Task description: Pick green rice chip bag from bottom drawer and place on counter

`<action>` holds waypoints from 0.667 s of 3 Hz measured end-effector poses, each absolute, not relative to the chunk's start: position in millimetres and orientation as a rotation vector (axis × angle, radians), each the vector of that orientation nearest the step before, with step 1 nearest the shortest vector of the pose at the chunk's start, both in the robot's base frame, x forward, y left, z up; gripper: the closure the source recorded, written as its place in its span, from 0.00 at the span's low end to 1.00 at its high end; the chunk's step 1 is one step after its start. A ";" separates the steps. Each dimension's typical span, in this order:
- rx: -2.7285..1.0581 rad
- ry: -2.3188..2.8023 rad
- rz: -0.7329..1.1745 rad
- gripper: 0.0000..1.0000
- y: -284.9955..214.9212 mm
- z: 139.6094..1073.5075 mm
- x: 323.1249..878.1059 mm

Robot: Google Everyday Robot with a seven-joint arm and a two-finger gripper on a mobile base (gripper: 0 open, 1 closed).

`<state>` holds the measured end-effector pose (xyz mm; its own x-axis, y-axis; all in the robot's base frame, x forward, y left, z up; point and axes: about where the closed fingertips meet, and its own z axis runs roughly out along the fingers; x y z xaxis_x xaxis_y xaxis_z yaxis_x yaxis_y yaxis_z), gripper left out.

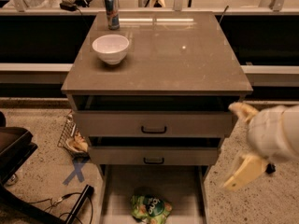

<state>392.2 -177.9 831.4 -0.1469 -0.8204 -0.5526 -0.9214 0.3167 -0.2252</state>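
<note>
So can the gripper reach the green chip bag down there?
Probably yes: the bottom drawer is pulled out, the green rice chip bag lies uncovered inside, and the open gripper hangs up to its right.

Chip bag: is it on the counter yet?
No, the chip bag lies in the open bottom drawer; the counter holds a bowl and a can, and the gripper is off to the cabinet's right.

Dim-lit tool (231, 147), right (counter (177, 55) glare)
</note>
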 end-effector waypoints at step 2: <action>-1.422 1.934 0.237 0.00 -175.8 760.7 415.9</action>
